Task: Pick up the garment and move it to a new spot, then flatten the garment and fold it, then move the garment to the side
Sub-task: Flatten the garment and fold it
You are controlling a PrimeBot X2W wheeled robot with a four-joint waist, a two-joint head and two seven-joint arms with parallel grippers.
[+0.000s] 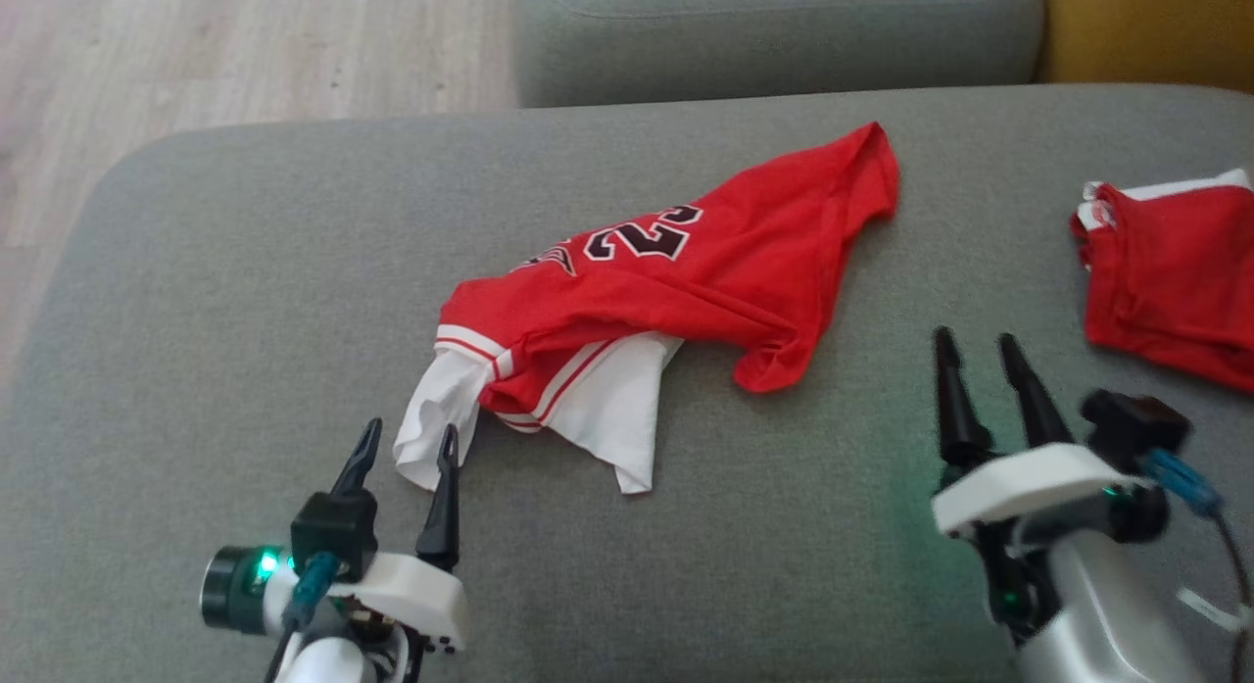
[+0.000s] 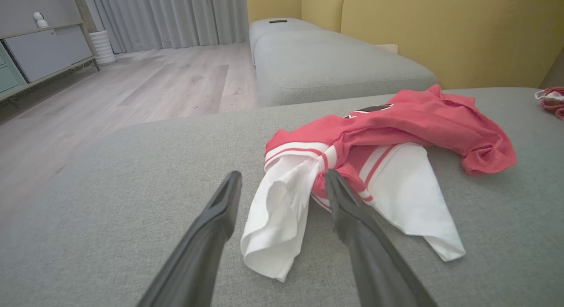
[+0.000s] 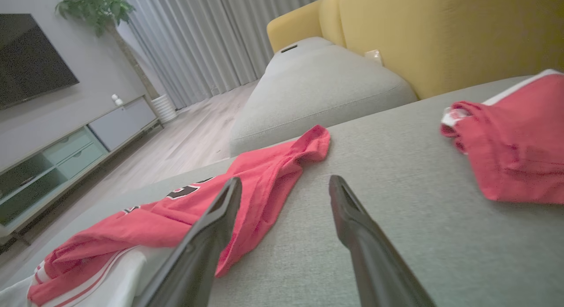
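A red garment (image 1: pixel 686 271) with dark numerals and white sleeves lies crumpled in the middle of the grey couch cushion (image 1: pixel 245 301). My left gripper (image 1: pixel 409 440) stands open at its near left end, one white sleeve (image 2: pixel 277 219) lying between the fingers, nothing pinched. My right gripper (image 1: pixel 977 344) is open to the right of the garment's lower red corner, apart from it, over bare cushion. The right wrist view has the garment (image 3: pixel 260 179) to the left of the fingers.
A second red and white garment (image 1: pixel 1171 276) lies folded at the cushion's right edge. Another grey cushion (image 1: pixel 774 26) and a yellow backrest (image 1: pixel 1146 26) lie beyond. Wooden floor (image 1: pixel 196 46) runs past the cushion's left edge.
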